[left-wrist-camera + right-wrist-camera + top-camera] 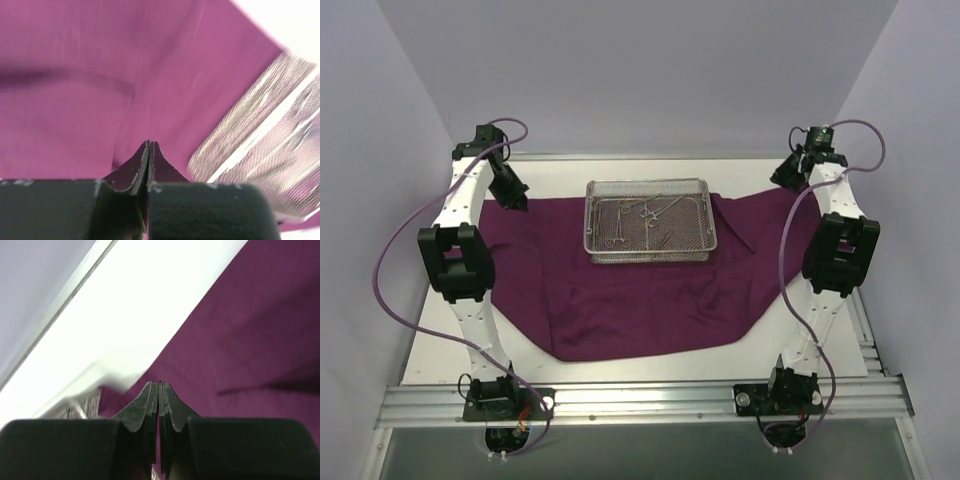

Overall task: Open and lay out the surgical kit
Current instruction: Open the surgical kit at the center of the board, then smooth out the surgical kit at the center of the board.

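The left hand (517,197), clenched empty at the tray's 10 o'clock, should open wide before reaching for the forceps (645,215) in the wire-mesh tray (650,256), set toward 12 o'clock on the spread purple wrap (640,310), while the right hand (786,173), likewise clenched empty at 2 o'clock, avoids dragging the cloth.

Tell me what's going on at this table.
Two robot arms are laying out a surgical kit. The purple cloth wrap is spread open on the table, and the wire-mesh tray sits on its far part with forceps lying inside. The left gripper is at the cloth's far left corner, the right gripper at its far right edge; both are shut with nothing visibly held.
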Robot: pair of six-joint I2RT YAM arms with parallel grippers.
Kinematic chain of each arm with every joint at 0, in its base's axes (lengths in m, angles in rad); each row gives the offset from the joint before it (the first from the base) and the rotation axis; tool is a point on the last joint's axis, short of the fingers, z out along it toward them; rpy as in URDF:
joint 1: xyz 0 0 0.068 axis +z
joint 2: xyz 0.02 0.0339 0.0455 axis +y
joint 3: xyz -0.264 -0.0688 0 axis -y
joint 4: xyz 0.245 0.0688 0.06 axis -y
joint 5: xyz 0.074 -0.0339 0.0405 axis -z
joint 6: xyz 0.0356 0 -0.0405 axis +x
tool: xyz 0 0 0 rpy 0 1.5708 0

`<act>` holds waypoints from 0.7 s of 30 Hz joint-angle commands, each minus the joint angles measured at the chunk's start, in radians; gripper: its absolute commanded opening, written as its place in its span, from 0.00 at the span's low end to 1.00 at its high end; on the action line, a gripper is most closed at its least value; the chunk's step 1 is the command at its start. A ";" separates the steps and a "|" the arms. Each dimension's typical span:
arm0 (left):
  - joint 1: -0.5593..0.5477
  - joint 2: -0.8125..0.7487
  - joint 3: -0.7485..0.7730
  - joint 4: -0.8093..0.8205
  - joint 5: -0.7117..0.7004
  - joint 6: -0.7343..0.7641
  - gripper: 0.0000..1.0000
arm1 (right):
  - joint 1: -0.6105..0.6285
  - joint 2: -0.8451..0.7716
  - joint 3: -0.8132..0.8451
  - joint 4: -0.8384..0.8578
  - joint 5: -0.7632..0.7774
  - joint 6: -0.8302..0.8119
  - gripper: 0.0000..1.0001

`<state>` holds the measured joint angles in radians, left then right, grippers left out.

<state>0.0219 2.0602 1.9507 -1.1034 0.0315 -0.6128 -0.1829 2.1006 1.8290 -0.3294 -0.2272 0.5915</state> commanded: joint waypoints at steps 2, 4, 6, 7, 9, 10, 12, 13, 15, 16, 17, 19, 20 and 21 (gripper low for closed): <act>0.058 0.201 0.215 -0.027 0.030 0.004 0.02 | -0.049 0.136 0.123 0.067 -0.099 0.027 0.00; 0.076 0.268 0.249 -0.013 0.077 -0.001 0.02 | -0.050 0.200 0.162 0.067 -0.142 0.019 0.00; 0.095 0.304 0.283 -0.018 0.099 -0.005 0.02 | -0.050 0.246 0.185 0.053 -0.159 0.021 0.00; 0.102 0.326 0.292 -0.026 0.103 -0.011 0.02 | -0.049 0.257 0.185 0.052 -0.161 0.021 0.00; 0.110 0.336 0.291 -0.016 0.114 -0.013 0.02 | -0.050 0.271 0.164 0.050 -0.146 0.019 0.00; 0.118 0.345 0.290 -0.018 0.117 -0.013 0.02 | -0.053 0.280 0.153 0.050 -0.133 0.014 0.00; 0.125 0.353 0.290 -0.024 0.120 -0.013 0.02 | -0.067 0.292 0.130 0.032 -0.104 0.008 0.00; 0.133 0.353 0.292 -0.024 0.128 -0.010 0.02 | -0.073 0.302 0.124 0.017 -0.057 0.002 0.00; 0.139 0.360 0.303 -0.030 0.127 -0.007 0.02 | -0.092 0.305 0.109 -0.011 -0.008 -0.007 0.00; 0.144 0.362 0.309 -0.033 0.127 -0.004 0.02 | -0.096 0.302 0.095 -0.022 0.052 -0.013 0.00; 0.148 0.368 0.316 -0.039 0.125 0.002 0.02 | -0.102 0.302 0.092 -0.039 0.081 -0.033 0.00; 0.154 0.377 0.344 -0.062 0.123 0.010 0.02 | -0.115 0.309 0.105 -0.068 0.177 -0.056 0.00; 0.158 0.380 0.353 -0.068 0.123 0.016 0.02 | -0.119 0.312 0.116 -0.098 0.207 -0.076 0.00; 0.161 0.380 0.362 -0.084 0.120 0.019 0.02 | -0.127 0.323 0.125 -0.111 0.224 -0.087 0.00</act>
<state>0.1658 2.4428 2.2459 -1.1427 0.1398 -0.6159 -0.2714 2.4111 1.9575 -0.2897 -0.2146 0.5793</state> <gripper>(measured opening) 0.031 0.027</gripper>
